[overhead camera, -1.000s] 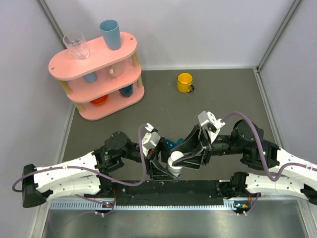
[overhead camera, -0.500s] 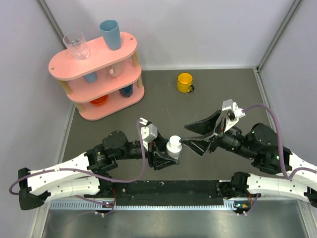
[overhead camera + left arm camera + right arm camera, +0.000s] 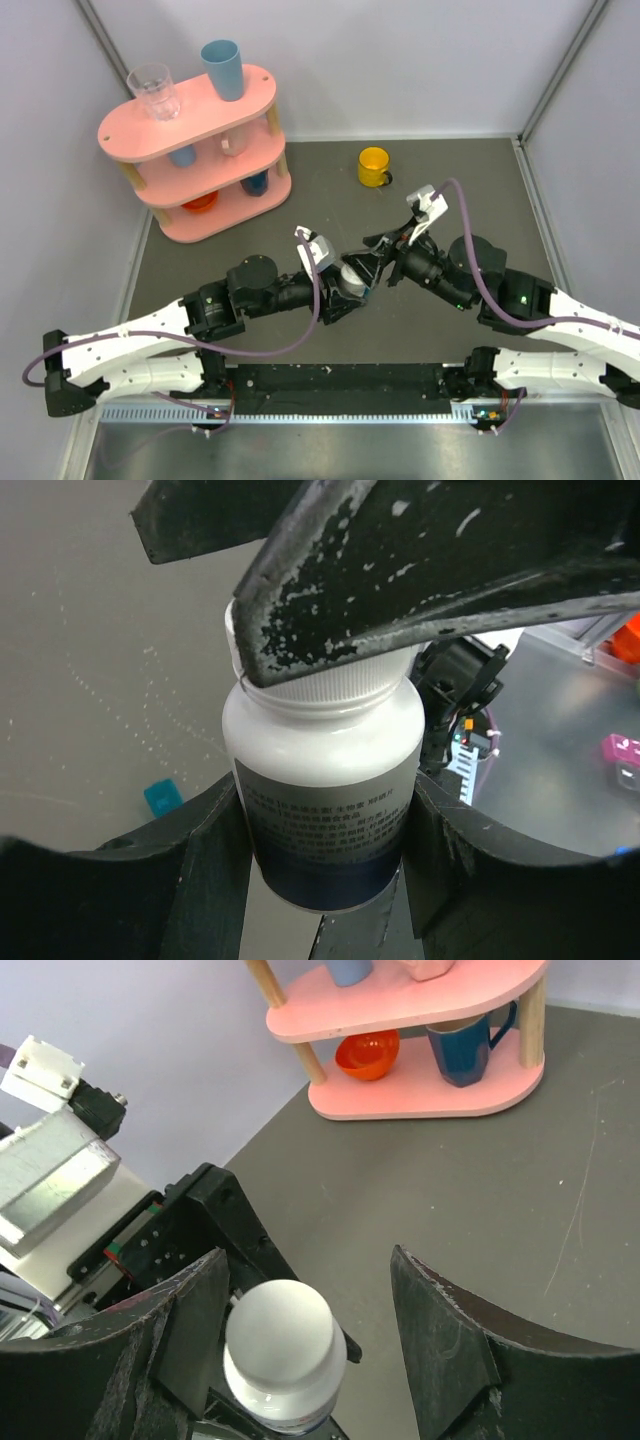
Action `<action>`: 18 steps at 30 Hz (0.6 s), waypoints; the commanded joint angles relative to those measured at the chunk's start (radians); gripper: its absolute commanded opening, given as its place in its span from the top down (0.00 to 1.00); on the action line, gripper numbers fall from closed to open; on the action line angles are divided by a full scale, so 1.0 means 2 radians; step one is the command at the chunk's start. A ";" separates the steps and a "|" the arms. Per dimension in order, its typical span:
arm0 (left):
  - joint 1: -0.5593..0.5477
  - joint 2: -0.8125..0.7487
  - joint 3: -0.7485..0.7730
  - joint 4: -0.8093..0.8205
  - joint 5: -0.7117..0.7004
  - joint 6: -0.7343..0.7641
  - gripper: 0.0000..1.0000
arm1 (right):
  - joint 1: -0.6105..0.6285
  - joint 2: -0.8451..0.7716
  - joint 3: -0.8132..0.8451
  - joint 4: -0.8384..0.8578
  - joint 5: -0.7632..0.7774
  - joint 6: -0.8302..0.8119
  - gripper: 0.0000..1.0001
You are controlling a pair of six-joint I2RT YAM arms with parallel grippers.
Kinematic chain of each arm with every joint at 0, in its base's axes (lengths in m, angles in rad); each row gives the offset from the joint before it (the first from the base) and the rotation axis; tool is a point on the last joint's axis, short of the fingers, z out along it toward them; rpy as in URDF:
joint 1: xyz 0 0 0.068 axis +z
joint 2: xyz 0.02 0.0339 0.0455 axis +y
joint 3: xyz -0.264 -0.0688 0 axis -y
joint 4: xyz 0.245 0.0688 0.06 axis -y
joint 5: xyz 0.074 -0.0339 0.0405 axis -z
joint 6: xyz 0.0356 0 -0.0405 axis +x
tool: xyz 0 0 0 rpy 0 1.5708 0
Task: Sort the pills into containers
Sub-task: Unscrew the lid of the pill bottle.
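The left fingers (image 3: 205, 875) grip the white bottle (image 3: 320, 780) by its body, cap (image 3: 280, 1332) end-on between the wide-spread right fingers (image 3: 180, 1335)

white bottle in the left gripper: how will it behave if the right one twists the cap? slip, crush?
Probably rigid: the white bottle looks like hard plastic, undeformed between the fingers of the left gripper. Its smooth glossy body may turn in that grip when twisted. The ribbed cap should give the open right gripper decent purchase.
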 commanded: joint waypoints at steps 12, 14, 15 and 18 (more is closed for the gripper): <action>-0.001 -0.006 0.014 0.002 -0.065 0.001 1.00 | 0.004 0.014 0.017 0.011 0.025 0.038 0.41; 0.000 -0.007 0.013 0.002 -0.066 0.000 1.00 | 0.004 0.015 0.017 0.010 0.024 0.040 0.41; -0.001 -0.006 0.013 0.000 -0.068 0.000 1.00 | 0.004 0.016 0.017 0.010 0.023 0.040 0.41; -0.001 -0.008 0.011 0.000 -0.069 -0.002 1.00 | 0.004 0.019 0.018 0.007 0.019 0.041 0.41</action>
